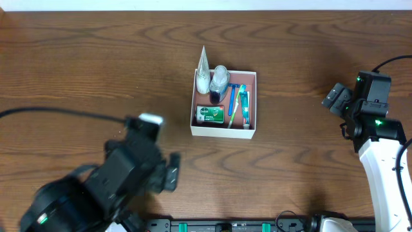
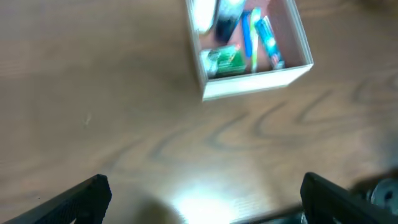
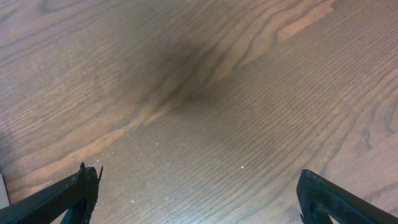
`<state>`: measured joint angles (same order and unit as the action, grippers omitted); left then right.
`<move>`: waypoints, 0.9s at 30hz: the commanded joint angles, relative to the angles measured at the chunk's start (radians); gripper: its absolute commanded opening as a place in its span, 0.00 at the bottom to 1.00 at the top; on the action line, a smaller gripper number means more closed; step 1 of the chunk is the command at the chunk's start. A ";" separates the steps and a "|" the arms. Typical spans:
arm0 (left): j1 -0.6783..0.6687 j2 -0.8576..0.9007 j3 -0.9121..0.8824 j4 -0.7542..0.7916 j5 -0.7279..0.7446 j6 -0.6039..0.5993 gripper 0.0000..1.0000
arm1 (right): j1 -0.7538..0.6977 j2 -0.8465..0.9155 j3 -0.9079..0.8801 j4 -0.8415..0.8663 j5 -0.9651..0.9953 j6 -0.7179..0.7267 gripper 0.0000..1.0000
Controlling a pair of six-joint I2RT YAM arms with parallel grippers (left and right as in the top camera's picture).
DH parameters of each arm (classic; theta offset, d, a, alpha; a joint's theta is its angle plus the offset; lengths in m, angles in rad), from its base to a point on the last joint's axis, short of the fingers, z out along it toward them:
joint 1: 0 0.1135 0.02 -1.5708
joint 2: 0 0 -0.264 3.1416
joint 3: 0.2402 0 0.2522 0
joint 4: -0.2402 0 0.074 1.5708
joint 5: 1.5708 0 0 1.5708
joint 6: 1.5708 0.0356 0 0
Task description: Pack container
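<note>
White lettering is showing on the green packet (image 1: 211,115), but it is too small to read. The print on the blue-and-white toothpaste tube (image 1: 245,107) is just as illegible, and the left wrist view is blurring both.

The left pincer (image 2: 205,180) is hanging spread wide over bare wood. Its two dark fingers (image 2: 93,196) are sitting at the lower corners of its own view, pinching nothing and touching nothing. It is hovering toward the near edge of the tabletop (image 1: 96,64), left of the container (image 1: 222,131) and well apart from it. The right pincer (image 3: 198,174) is also gaping wide. Its fingers (image 3: 323,199) are standing far apart above empty wood grain near the right edge of the tabletop, and nothing is between them.

The container is resting flat about midway between the left and right edges of the tabletop, somewhat nearer the far edge. Its white walls are framing a reddish-brown floor. The green packet is lying in the near left corner. A white cone-shaped tube (image 1: 203,67) is leaning in the far left corner, with its tip reaching out past the far wall. A clear bottle (image 1: 220,78) with a dark blue end is lying just beside it. A green-and-white toothbrush (image 1: 233,106) is lying lengthwise in the middle. The toothpaste tube is lying along the right wall, beside the toothbrush.
</note>
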<state>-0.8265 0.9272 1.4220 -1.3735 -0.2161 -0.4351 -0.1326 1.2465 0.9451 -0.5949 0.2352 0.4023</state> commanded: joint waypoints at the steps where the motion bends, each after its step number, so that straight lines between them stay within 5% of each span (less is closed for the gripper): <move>1: -0.003 -0.046 -0.014 -0.059 -0.002 -0.093 0.98 | -0.005 0.001 0.003 -0.001 0.003 0.012 0.99; 8: 0.103 -0.167 -0.264 0.116 -0.006 -0.101 0.98 | -0.005 0.001 0.003 -0.001 0.003 0.012 0.99; 21: 0.490 -0.555 -1.102 1.055 0.098 -0.045 0.98 | -0.005 0.001 0.003 -0.001 0.003 0.012 0.99; 27: 0.599 -0.716 -1.259 1.181 0.218 0.035 0.98 | -0.005 0.001 0.003 -0.001 0.003 0.012 0.99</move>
<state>-0.2668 0.2668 0.1925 -0.2108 -0.0765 -0.4587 -0.1326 1.2465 0.9451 -0.5964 0.2348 0.4023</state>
